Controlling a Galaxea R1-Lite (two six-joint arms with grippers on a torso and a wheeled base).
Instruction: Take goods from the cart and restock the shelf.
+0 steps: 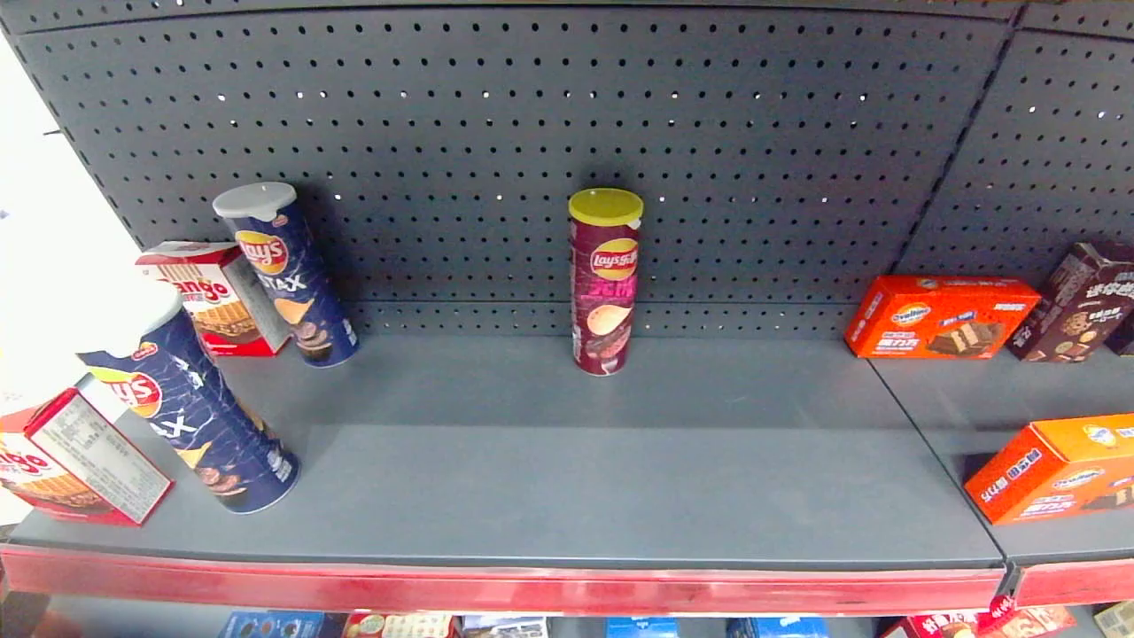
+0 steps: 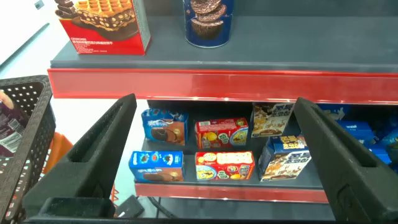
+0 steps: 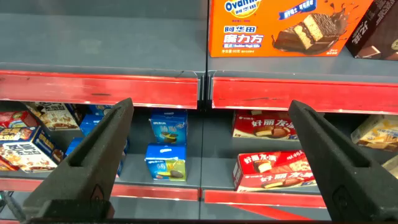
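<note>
- The left gripper [image 2: 214, 106] is spread wide with nothing between its black fingers [image 2: 99, 155]. It sits below and in front of the shelf's red front edge [image 2: 249, 84], facing a lower tier of small boxes [image 2: 217, 152].
- On the robot's left, a black perforated basket [image 2: 22, 137] stands near that gripper. Its contents are too cut off to make out.
- The right gripper [image 3: 210, 104] is also wide and empty. It is level with the red edge where two shelf bays meet at a seam [image 3: 204, 81].
- The grey shelf deck [image 1: 567, 478] has a broad bare stretch across its middle and front, backed by the pegboard [image 1: 532, 133].
- A maroon can [image 1: 606, 283] with a yellow lid stands upright at back centre, just before the pegboard and well apart from its neighbours.
- At the left end, a rear blue can [image 1: 288, 275] stands beside a rear wafer box [image 1: 217, 297].
- A front blue can [image 1: 199, 416] stands close to the deck's front edge, beside a front wafer box [image 1: 75, 461].
- In the right bay, a rear orange box [image 1: 939, 316] lies by a brown box [image 1: 1081, 301], and a front orange box [image 1: 1054, 465] lies near the edge.
</note>
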